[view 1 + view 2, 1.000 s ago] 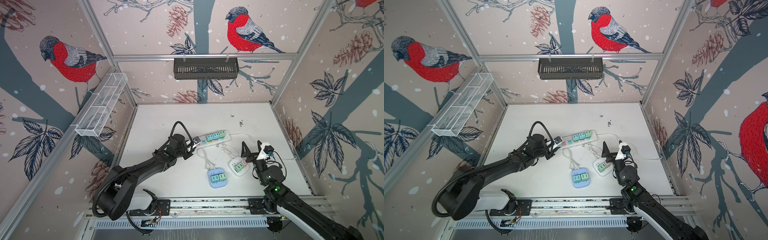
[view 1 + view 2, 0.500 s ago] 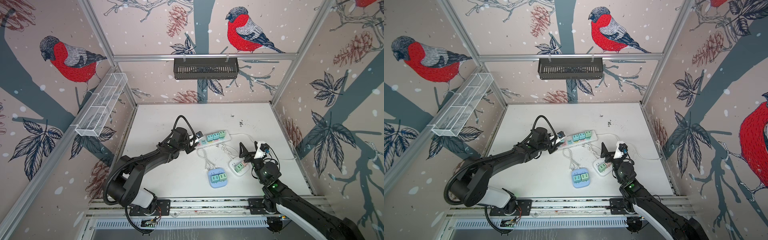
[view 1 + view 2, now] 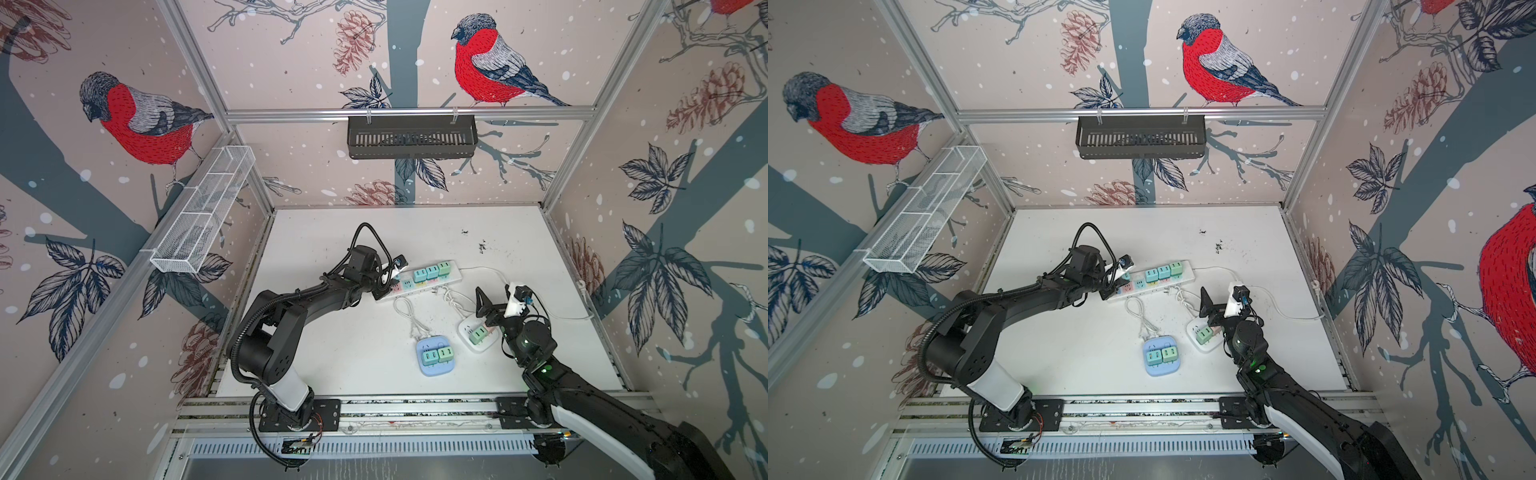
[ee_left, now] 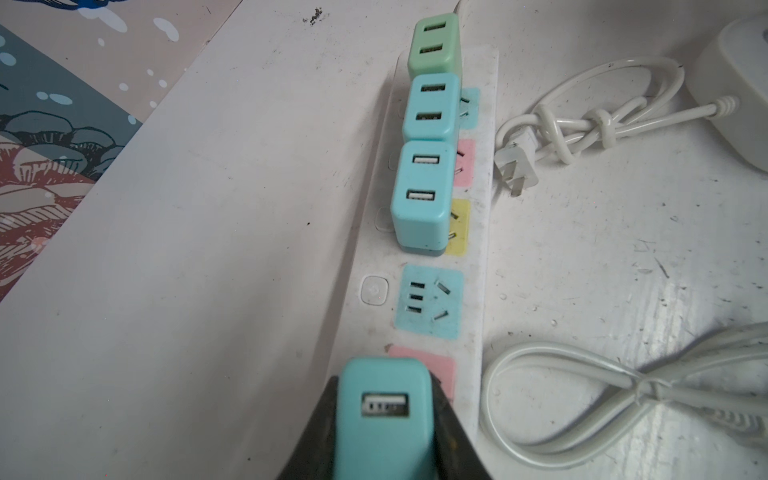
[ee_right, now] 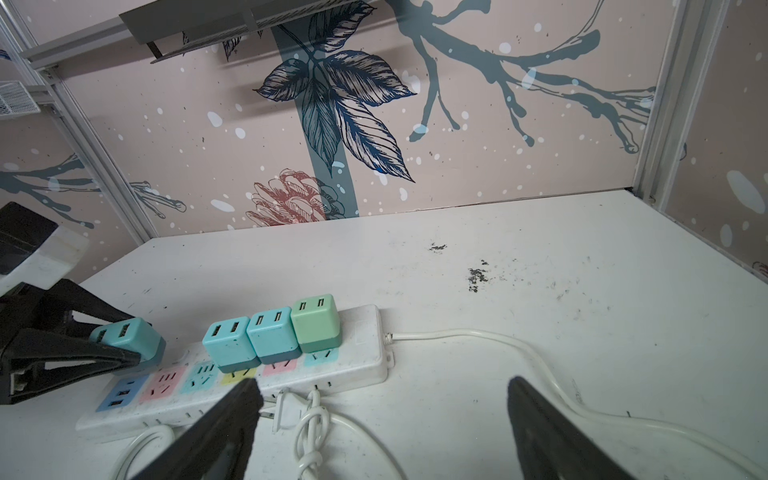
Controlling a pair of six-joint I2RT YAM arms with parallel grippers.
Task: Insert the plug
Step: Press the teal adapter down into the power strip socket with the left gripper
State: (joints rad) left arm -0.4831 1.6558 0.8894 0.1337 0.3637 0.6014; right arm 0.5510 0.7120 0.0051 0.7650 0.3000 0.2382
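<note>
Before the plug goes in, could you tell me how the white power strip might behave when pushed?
The power strip looks rigid and lies flat, so it probably won't tip. Nothing visibly anchors it on the smooth table, so it may slide sideways.

Left arm point(image 3: 316, 297): black jointed links, left of centre in both top views; white shell point(image 3: 289, 390) near the base.
Right arm point(image 3: 590, 395): black, lower right of both top views; white shell strip point(image 3: 598, 438); green lights point(image 3: 540, 368).
Cables point(image 3: 368, 232): black ribbed hoses, looping.
Wrist camera mount point(image 3: 515, 305): white.
Fingers point(image 5: 216, 432): black tapered wedges.
Base plates point(image 3: 328, 413): black flat rectangles.
</note>
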